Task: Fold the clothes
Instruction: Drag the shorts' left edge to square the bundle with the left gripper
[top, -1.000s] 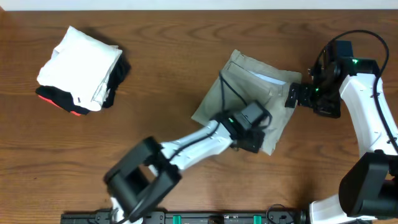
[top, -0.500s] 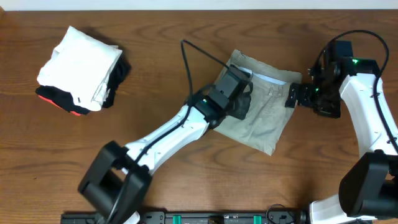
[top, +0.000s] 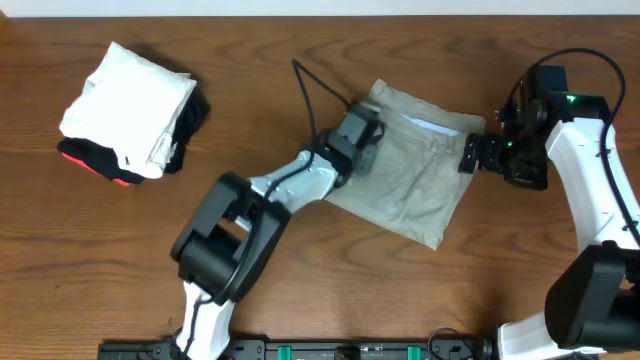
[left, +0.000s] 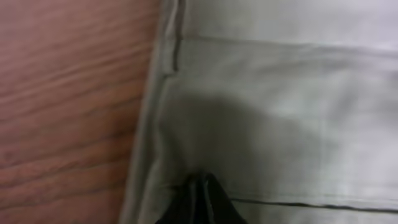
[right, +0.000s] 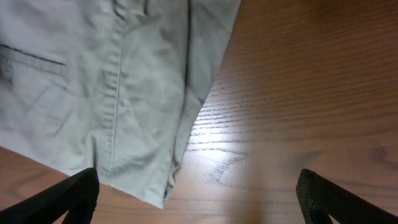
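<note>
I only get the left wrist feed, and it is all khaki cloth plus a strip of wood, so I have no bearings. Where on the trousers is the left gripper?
Observer: Overhead, the left gripper sits at the left edge of the trousers, which lie folded into a rough square.
Operator: And the other arm?
Observer: The right gripper is at the trousers' right edge. Its own wrist view shows the jaws wide open and holding nothing.
Operator: Anything else nearby?
Observer: A pile of folded white, black and red garments lies at the far left, well apart from the trousers.
</note>
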